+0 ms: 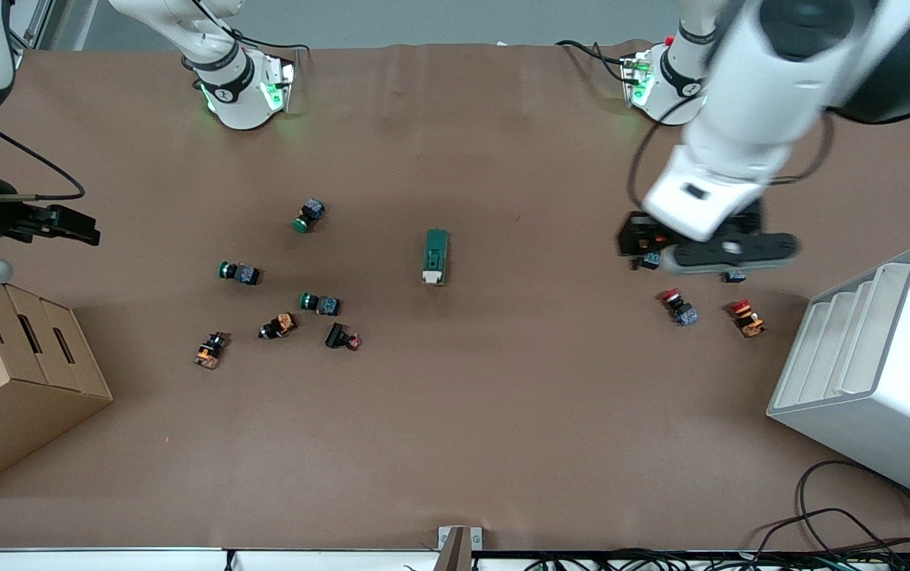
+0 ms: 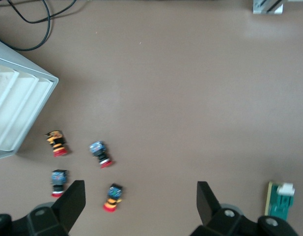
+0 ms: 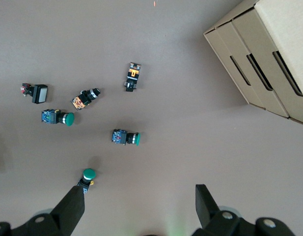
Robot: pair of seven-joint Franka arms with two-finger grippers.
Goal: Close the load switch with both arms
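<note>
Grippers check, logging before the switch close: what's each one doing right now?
Left end effector: open, empty, over the red push buttons.
Right end effector: open, empty, over bare table.

High front overview; 2 downward wrist views, perhaps sharing the load switch (image 1: pixel 435 256).

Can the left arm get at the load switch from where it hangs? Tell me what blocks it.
Probably yes. The left gripper hangs open over the red push buttons toward the left arm's end of the table, holding nothing. The load switch lies alone mid-table, with only bare brown mat between them.
</note>
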